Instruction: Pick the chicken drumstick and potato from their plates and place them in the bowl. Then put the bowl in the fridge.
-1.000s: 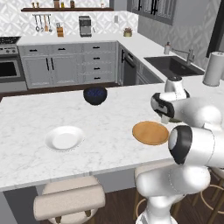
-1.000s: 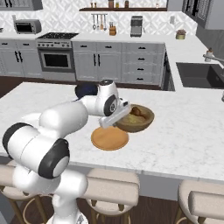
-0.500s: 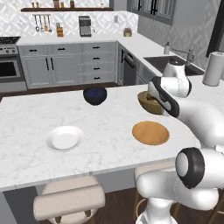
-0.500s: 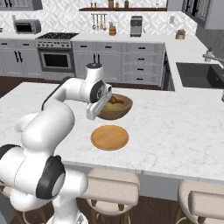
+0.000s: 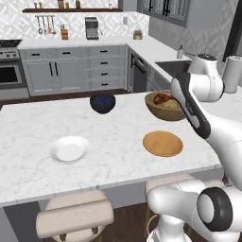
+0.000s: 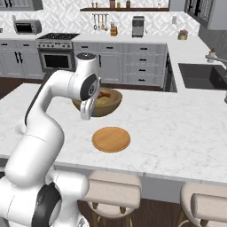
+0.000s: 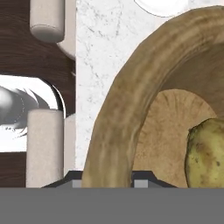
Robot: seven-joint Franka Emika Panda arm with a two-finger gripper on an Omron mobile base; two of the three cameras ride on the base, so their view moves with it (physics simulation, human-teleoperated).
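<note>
Straddling the near rim of the wide tan-brown wooden bowl [image 7: 127,109], the pincer [image 7: 107,177] grips it; the yellowish-olive potato [image 7: 205,153] lies just inside. A one-sided hold risks tipping the contents out.

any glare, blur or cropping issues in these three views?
Left base view: sharp, even light, soft sheen on the white plate. Right base view: the arm blocks part of the bowl; no blur. Hand view: very close, so the bowl rim is crisp but cropped, the potato cut by the frame edge; pincer state unclear.
</note>
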